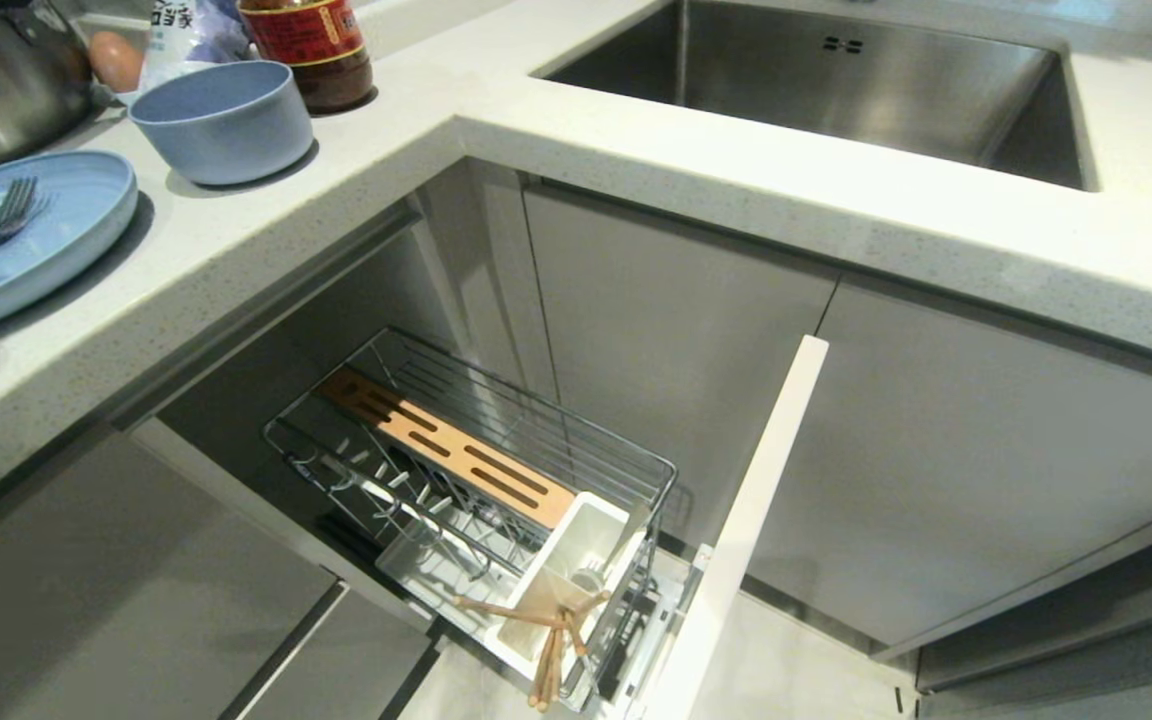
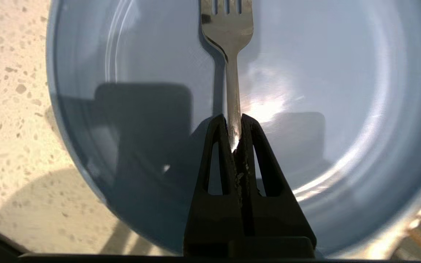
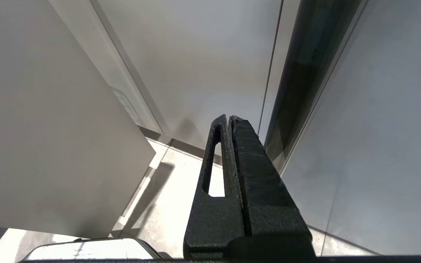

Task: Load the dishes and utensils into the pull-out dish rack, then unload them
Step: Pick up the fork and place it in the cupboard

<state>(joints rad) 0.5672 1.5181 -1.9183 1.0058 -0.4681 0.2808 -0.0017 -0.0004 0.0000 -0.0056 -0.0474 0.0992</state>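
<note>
At the far left of the head view, the left end effector [image 2: 235, 126] reaches over the pale blue plate [image 1: 66, 215] on the worktop [image 1: 266, 240], its two black fingers clenched on the handle of the fork [image 2: 228, 44], whose tines point away from the wrist. The bowl [image 1: 223, 120] stands just beyond the plate. Low in the frame's centre, the pull-out dish rack [image 1: 496, 480] holds chopsticks [image 1: 548, 650] at its white cup. The right end effector [image 3: 228, 120] hangs pressed shut beside grey cabinet fronts, holding nothing.
</note>
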